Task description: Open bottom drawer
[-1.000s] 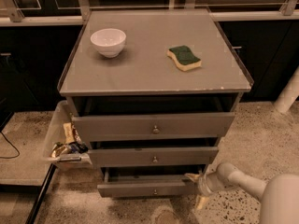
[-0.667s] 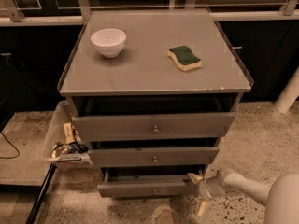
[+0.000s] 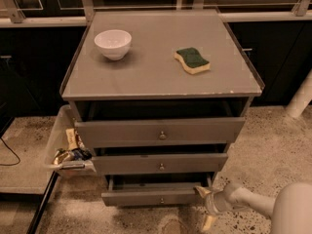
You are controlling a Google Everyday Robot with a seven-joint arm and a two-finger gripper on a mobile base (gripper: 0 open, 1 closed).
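Observation:
The grey cabinet (image 3: 161, 77) has three drawers, each pulled out a little. The bottom drawer (image 3: 151, 197) is the lowest and slimmest front, with a small round knob (image 3: 162, 200) at its centre. It stands partly pulled out, with a dark gap above it. My gripper (image 3: 205, 206) is at the drawer's right end, near the floor. One yellowish finger (image 3: 201, 191) is against the front panel's right corner and the other (image 3: 209, 222) points down below it. The white arm (image 3: 273, 208) reaches in from the lower right.
A white bowl (image 3: 113, 43) and a green-and-yellow sponge (image 3: 192, 60) lie on the cabinet top. A clear bin (image 3: 66, 147) with snack packets stands at the cabinet's left. A white pole (image 3: 300, 99) stands at the right. The floor is speckled.
My gripper has moved a little to the left, closer to the bottom drawer's right end. The drawer stands about as far out as before.

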